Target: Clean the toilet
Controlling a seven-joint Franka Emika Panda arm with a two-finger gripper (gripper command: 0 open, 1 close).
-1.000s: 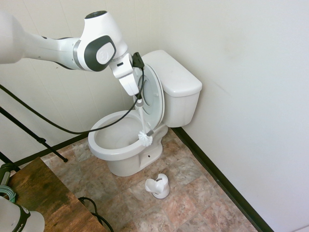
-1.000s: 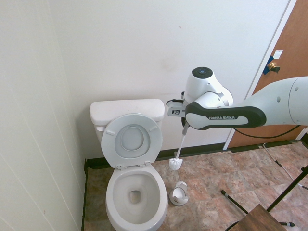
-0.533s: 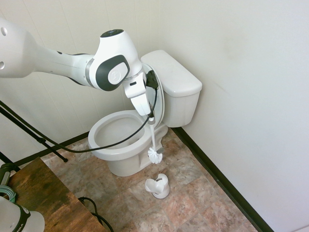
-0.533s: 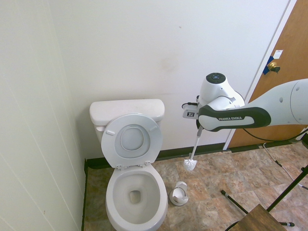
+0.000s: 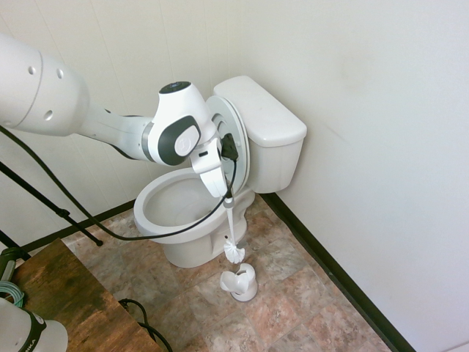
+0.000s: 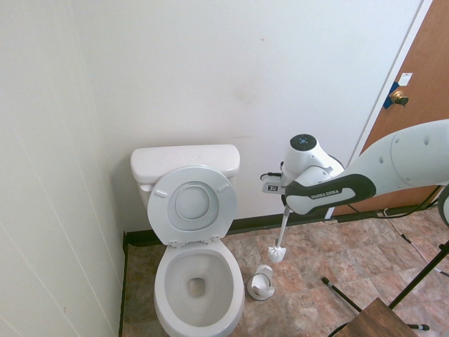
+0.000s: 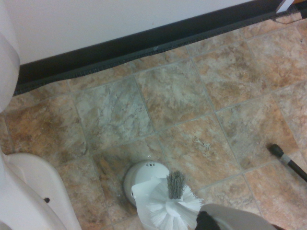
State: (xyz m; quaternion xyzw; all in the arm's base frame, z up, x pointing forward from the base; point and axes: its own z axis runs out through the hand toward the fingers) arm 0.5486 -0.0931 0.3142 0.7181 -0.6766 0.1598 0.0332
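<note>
The toilet (image 5: 170, 229) (image 6: 171, 291) stands in the corner, white, with its lid (image 5: 236, 139) raised against the tank (image 6: 184, 160). My gripper (image 5: 228, 199) (image 6: 285, 208) is beside the bowl, on the side away from the corner wall. It is shut on the thin handle of a white toilet brush. The brush hangs upright with its bristle head (image 5: 234, 254) (image 6: 277, 253) (image 7: 171, 207) just above the small white brush holder (image 5: 240, 283) (image 6: 261, 283) (image 7: 143, 178) on the floor. Part of the toilet's base (image 7: 24, 196) shows in the wrist view.
A wooden table top (image 5: 69, 301) lies near the toilet's front. A black baseboard (image 7: 144, 40) runs along the wall behind. A brown door (image 6: 417, 105) stands beyond the arm. The tiled floor (image 5: 293, 293) spreads around the holder.
The arm swung the brush farther out from the toilet's side, then lowered it until its head hangs just over the holder. The grip stayed shut.
</note>
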